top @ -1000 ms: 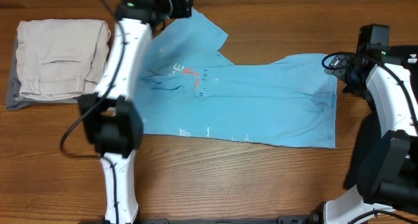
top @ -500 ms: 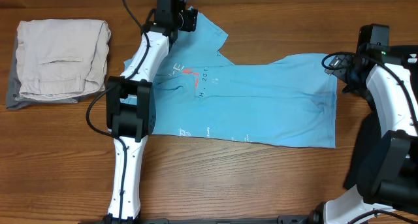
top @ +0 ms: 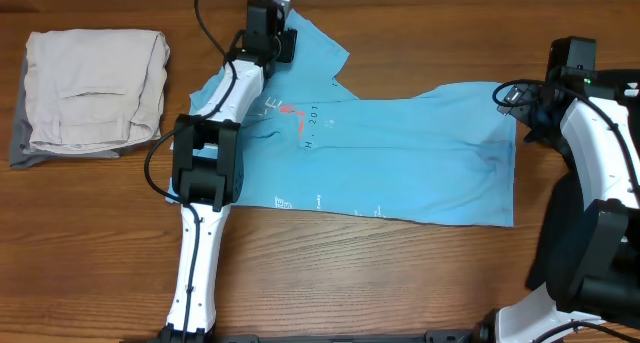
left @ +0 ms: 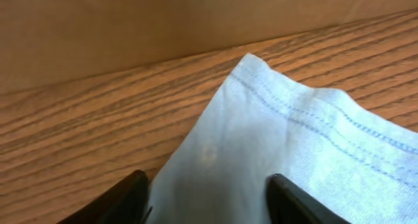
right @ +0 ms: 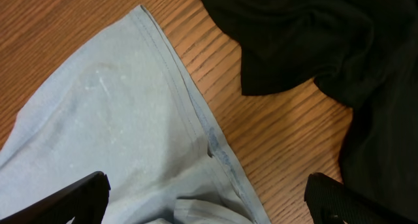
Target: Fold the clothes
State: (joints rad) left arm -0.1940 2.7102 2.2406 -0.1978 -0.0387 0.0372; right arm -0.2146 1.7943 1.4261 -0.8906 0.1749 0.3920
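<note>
The light blue T-shirt lies spread on the wooden table, with red, white and dark chest lettering. My left gripper is open over the shirt's far upper-left corner. In the left wrist view its fingers straddle that corner, one fingertip at each side. My right gripper is open at the shirt's upper-right corner. In the right wrist view the hem runs between its wide-spread fingers. Black cloth lies just beyond the hem.
A folded beige garment lies on a grey one at the table's left. A wall edge rises just behind the shirt's far corner. Bare wood lies in front of the shirt.
The left arm has brought its gripper down over the shirt's upper-left corner. The right arm and the shirt have not moved.
</note>
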